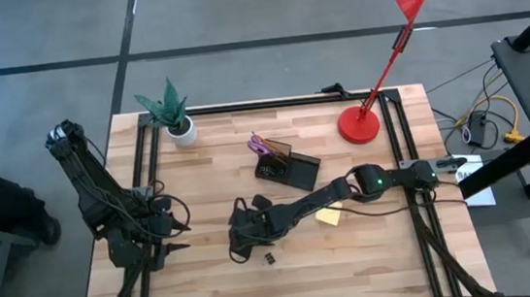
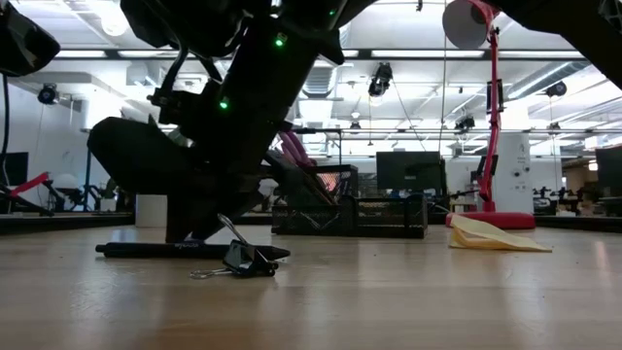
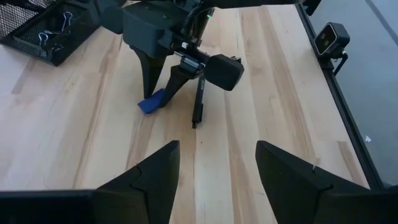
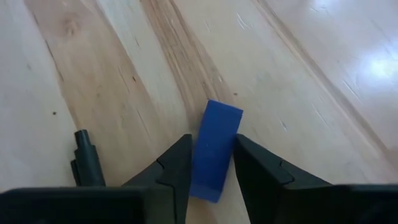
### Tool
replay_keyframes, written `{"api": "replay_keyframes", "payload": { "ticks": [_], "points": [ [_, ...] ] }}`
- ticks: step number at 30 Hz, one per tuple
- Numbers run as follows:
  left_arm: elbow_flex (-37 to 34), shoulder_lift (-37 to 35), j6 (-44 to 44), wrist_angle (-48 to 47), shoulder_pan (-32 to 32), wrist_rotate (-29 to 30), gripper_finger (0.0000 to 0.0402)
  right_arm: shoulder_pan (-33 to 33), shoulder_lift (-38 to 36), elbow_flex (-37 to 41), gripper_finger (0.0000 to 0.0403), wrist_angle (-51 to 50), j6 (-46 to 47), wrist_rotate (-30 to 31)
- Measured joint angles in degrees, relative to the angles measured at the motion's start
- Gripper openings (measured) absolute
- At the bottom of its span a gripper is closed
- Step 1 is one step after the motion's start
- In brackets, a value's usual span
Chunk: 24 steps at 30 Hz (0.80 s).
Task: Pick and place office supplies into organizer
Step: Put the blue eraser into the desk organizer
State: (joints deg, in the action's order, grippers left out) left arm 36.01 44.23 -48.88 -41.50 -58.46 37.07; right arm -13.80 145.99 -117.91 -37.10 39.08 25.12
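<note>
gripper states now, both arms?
left gripper: open, empty, waiting over the table's left side.
right gripper: fingers closing around the blue block; grip not confirmed.

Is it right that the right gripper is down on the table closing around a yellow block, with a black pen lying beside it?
Not quite. The block between the right gripper's fingers is blue, not yellow, as the right wrist view shows. The rest holds: the gripper is down at the table and a black pen lies beside it.

printed text in view on the black pen and on a white card by the table's right edge
</note>
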Motion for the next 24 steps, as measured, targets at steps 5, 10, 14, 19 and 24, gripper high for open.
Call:
{"api": "replay_keyframes", "payload": {
  "ticks": [5, 10, 14, 19, 24],
  "points": [
    [0.0, 0.0, 0.0, 0.0, 0.1, 0.4, 0.0196, 0.0, -0.1, 0.0, 0.0079, -1.7, 0.2, 0.3],
    [0.0, 0.0, 0.0, 0.0, 0.1, 0.4, 0.0196, 0.1, -0.3, -1.7, 0.006, -3.5, 0.7, 0.9],
    [0.0, 0.0, 0.0, 0.0, 0.2, 0.4, 0.0196, 0.3, 0.2, -6.1, 0.0053, -10.2, 0.8, 6.5],
    [0.0, 0.0, 0.0, 0.1, 0.5, 0.6, 0.0196, 0.5, -0.8, -14.0, 0.0051, -21.7, 6.4, 12.0],
    [0.0, 0.0, 0.0, 0.2, 0.6, 0.7, 0.0196, -0.3, -4.9, -15.4, 0.0051, -28.4, 12.1, 16.9]
  ]
}}
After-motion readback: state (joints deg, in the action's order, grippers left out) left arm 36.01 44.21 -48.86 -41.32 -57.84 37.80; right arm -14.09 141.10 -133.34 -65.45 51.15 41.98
